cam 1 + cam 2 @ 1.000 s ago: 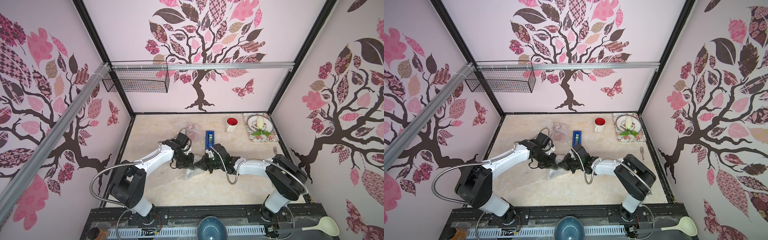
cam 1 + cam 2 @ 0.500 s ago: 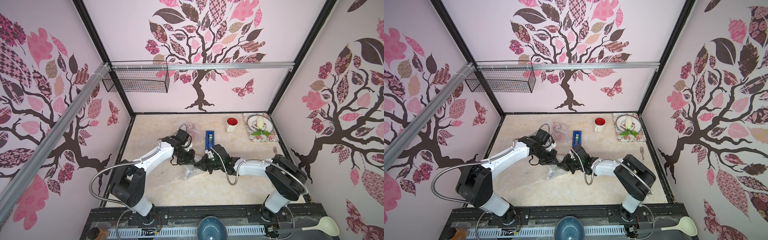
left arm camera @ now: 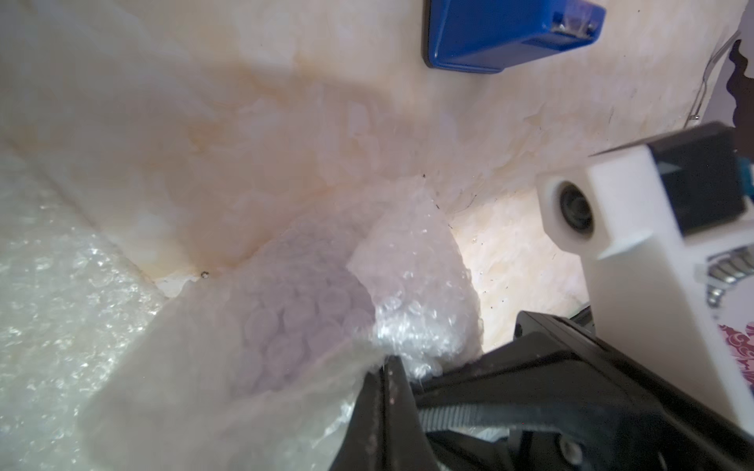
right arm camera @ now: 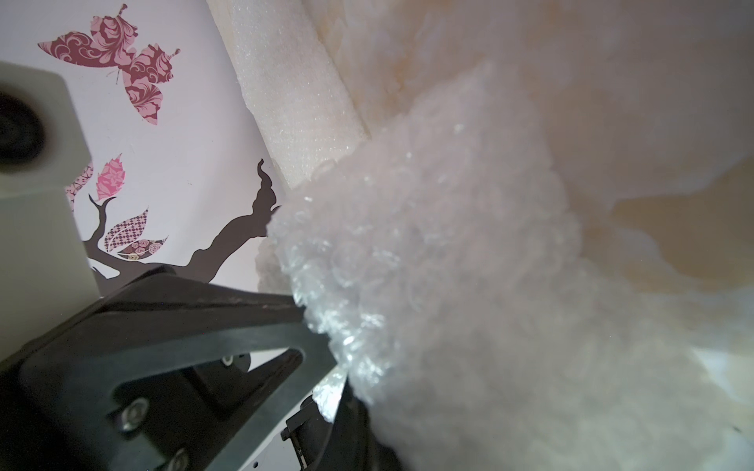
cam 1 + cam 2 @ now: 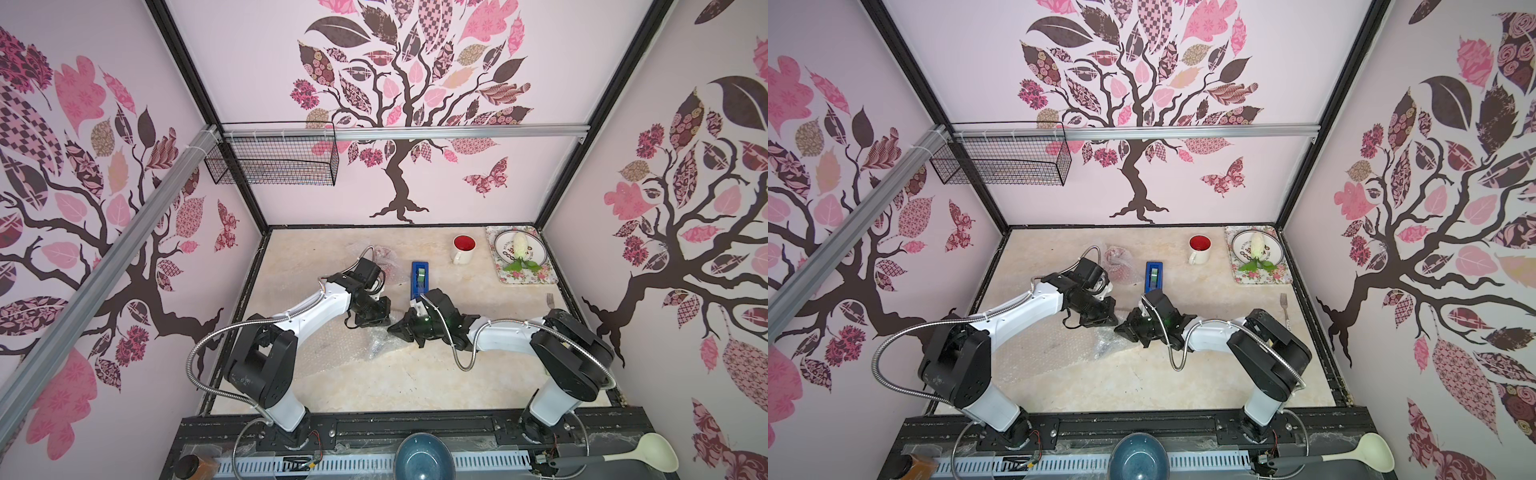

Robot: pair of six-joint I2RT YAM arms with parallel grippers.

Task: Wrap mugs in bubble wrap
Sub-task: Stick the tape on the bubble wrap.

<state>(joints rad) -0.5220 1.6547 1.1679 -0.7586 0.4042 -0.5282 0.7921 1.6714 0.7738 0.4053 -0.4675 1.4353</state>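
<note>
Pinching bubble wrap (image 3: 416,261) are left tool (image 3: 389,363) and right tool (image 4: 326,352); white mug shows only from above.

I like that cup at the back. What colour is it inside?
Red inside, white outside; the mug shows best in a top view.

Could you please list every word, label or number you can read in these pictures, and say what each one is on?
Dark lettering round the rim of the white round plate on the floral tray: too small to read.
White mug with red inside, blue plastic tape dispenser: no print visible.
No other text in any view.
</note>
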